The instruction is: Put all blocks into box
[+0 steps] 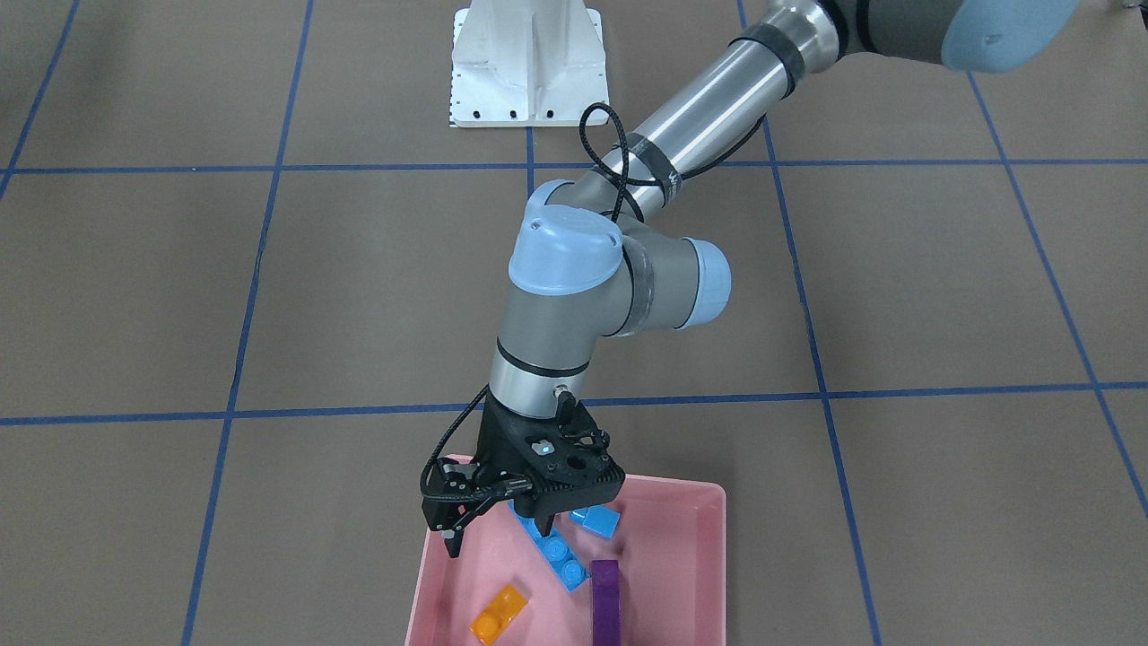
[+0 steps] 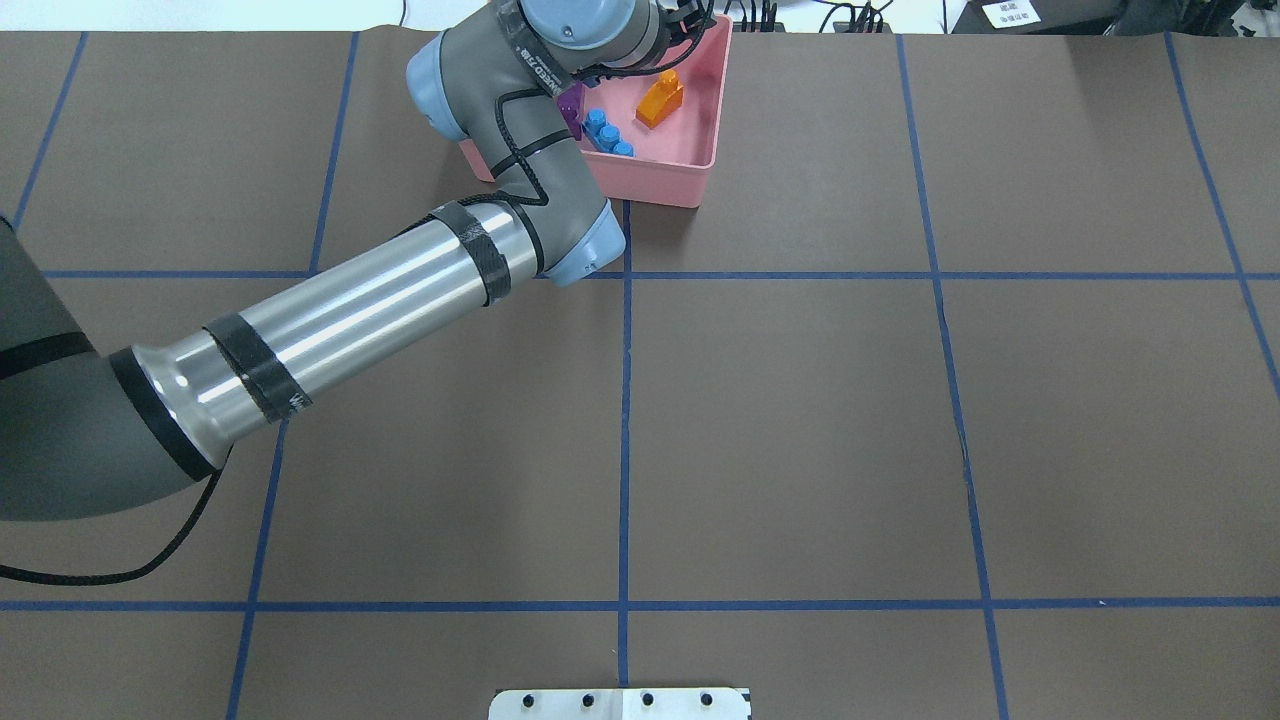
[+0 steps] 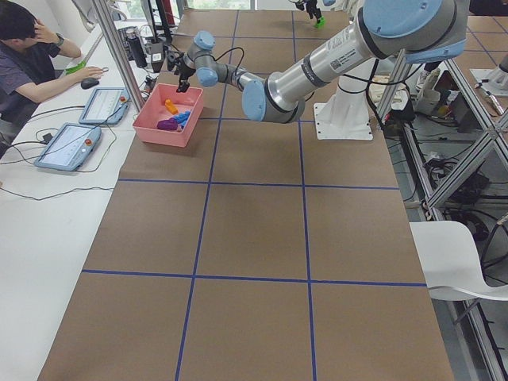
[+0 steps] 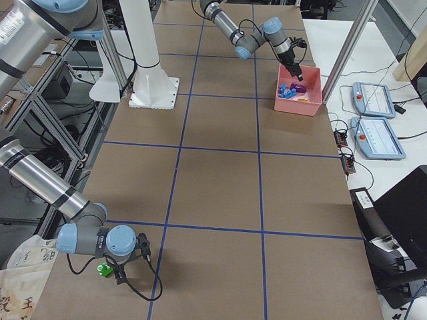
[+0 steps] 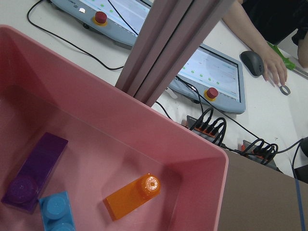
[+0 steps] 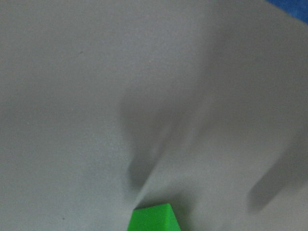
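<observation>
Hovering over the box (image 1: 700,502), my left claw (image 1: 511,529) hangs spread and empty above four blocks (image 1: 560,556). The green block (image 4: 103,270) lies at the tabletop's (image 4: 220,187) other end, at 6 o'clock in my right wrist view, just beside my right claw (image 4: 118,277), which is wide open; that arm is nearer.

Left arm (image 2: 350,300) stretched forward, left gripper (image 1: 502,531) pointing down, fingers spread. Right arm (image 4: 40,180) bent low; right gripper (image 4: 115,272) wide open.

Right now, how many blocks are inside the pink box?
4: orange block toward a corner of the box, purple block beside the long blue block, short blue block under the left arm. The green block lies outside, far down the table. The arm may hide more.
</observation>
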{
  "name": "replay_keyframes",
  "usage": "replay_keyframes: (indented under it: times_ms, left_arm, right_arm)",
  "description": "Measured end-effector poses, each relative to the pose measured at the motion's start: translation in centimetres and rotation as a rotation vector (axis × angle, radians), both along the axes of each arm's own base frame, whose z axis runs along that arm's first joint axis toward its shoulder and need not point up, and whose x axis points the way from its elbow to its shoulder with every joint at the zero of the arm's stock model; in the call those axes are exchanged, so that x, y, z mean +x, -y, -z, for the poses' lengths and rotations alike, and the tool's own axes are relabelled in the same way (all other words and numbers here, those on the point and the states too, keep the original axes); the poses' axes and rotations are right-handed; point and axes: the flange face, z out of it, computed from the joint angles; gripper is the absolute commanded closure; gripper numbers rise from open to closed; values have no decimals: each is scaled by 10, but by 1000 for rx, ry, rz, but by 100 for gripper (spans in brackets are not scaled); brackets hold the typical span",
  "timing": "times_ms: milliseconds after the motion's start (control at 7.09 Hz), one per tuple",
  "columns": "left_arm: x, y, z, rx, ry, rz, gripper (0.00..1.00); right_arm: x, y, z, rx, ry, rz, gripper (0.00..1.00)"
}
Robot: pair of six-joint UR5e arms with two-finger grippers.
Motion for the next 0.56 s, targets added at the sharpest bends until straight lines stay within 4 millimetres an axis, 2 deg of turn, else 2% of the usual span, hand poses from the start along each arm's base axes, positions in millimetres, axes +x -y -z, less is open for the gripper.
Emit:
replay_keyframes:
  times_ms: [565]
  left_arm:
    - [0, -3, 3, 8, -5, -3, 0]
  right_arm:
    - [1, -6, -5, -18, 11, -1, 85]
